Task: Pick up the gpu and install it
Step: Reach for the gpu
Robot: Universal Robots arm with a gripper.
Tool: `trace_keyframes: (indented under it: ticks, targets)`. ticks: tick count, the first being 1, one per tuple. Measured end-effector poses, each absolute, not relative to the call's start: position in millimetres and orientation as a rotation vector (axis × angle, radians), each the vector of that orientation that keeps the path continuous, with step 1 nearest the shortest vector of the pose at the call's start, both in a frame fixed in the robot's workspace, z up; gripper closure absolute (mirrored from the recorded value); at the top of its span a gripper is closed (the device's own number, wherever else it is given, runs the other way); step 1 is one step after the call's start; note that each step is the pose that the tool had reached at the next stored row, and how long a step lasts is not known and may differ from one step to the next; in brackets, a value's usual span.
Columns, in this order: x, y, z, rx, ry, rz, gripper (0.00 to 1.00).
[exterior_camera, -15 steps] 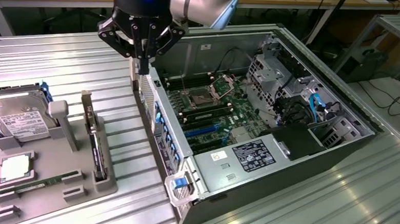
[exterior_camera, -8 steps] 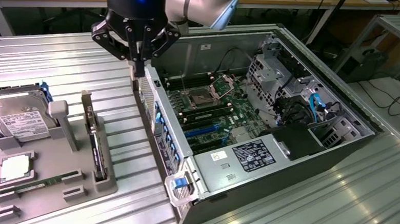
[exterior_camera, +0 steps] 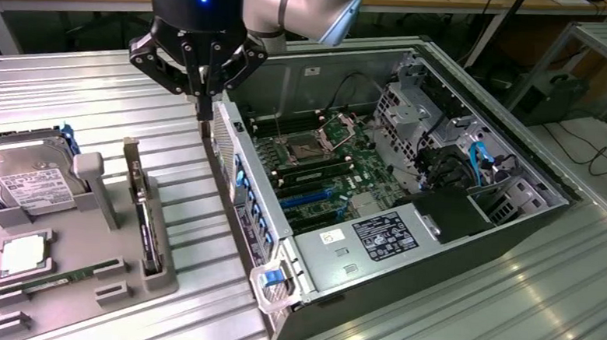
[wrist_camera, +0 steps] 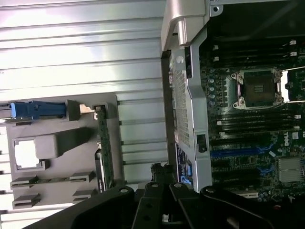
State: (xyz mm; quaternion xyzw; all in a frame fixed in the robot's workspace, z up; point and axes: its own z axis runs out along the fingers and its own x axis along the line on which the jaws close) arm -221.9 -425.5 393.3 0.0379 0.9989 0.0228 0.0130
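— Where's the gpu?
— At the exterior view's left lies the hard drive (exterior_camera: 20, 177). Just beside it the gpu (exterior_camera: 143, 216) stands on edge in the grey holder (exterior_camera: 91, 245), untouched.
— The gripper?
— Further right, the gripper (exterior_camera: 205, 106) hangs empty, fingers pressed together, over the table just beside the open case (exterior_camera: 243, 175).
— Handling?
— Probably light, stiff and fragile — pinch its bare top edge.

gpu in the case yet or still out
Out: the gpu stands on edge in the grey holder, outside the case.
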Motion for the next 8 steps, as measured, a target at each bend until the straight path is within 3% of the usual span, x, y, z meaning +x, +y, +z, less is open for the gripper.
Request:
trace_keyframes:
  ticks: [8]
  targets:
    - [-233.9, -429.7, 393.3, 0.118, 3.112, 0.071, 0.89]
